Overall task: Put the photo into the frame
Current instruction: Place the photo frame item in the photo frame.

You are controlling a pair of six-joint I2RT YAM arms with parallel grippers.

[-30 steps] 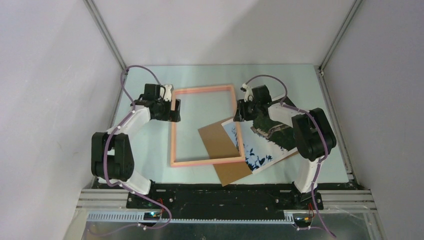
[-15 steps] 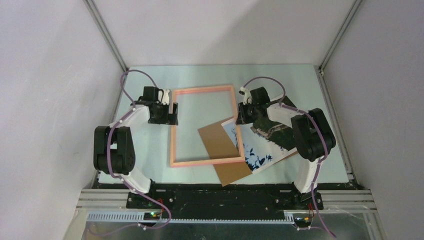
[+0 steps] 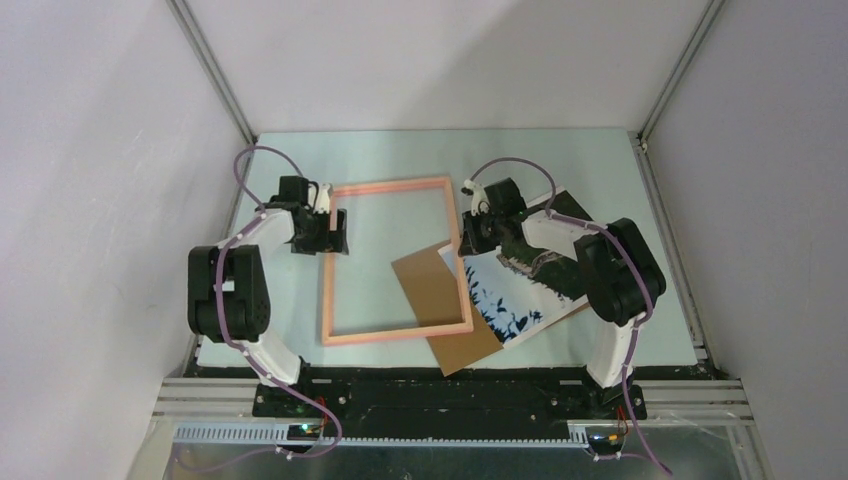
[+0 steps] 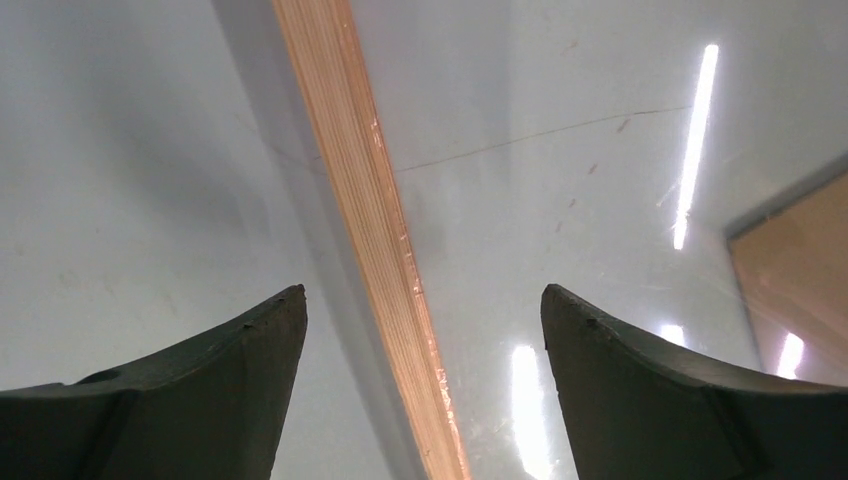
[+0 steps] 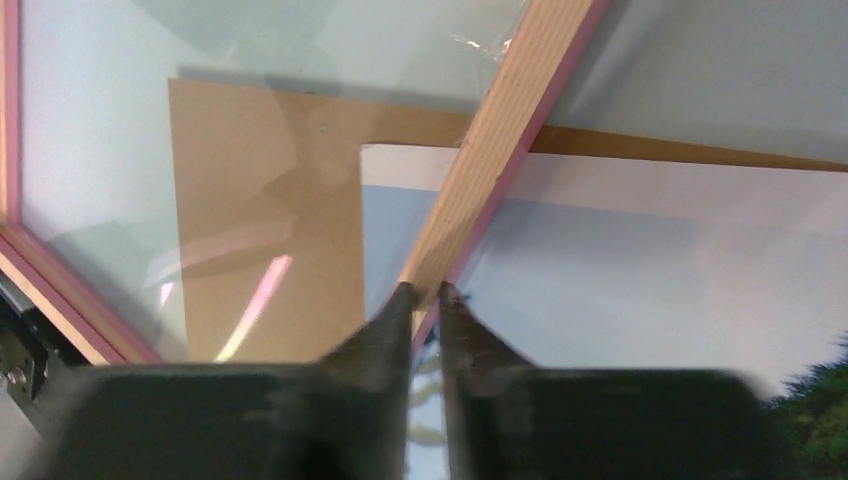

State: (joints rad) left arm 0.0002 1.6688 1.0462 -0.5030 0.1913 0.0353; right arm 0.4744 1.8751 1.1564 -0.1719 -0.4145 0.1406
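Two grippers work at opposite long rails of a thin rectangular salmon-pink picture frame point(image 3: 395, 333) with a clear pane, which lies flat on the pale table point(image 3: 600, 170).

The left gripper point(image 3: 335, 235) stands released. In its wrist view we see its jaws spread wide point(image 4: 425, 300), one dark finger point(image 4: 200, 390) on each side of the frame's rail point(image 4: 360, 180). The rail runs up between them, and neither finger touches it.

The right gripper point(image 3: 465, 240) is clenched on the opposite rail. In its wrist view its jaws point(image 5: 425, 290) are drawn almost together, and the wooden edge of the rail point(image 5: 510, 110) ends pinched between the two tips.

The white-bordered rectangular photo point(image 3: 510, 300), showing pale sky and dark foliage, lies directly beneath the right jaws. One corner passes under the gripped rail and the pane, and most of the print point(image 5: 620, 270) spreads outward beyond the jaws, outside the frame.

We also see a plain brown backing board point(image 3: 470, 350) under that corner. It extends inward from the right jaws beneath the pane point(image 5: 260, 200).
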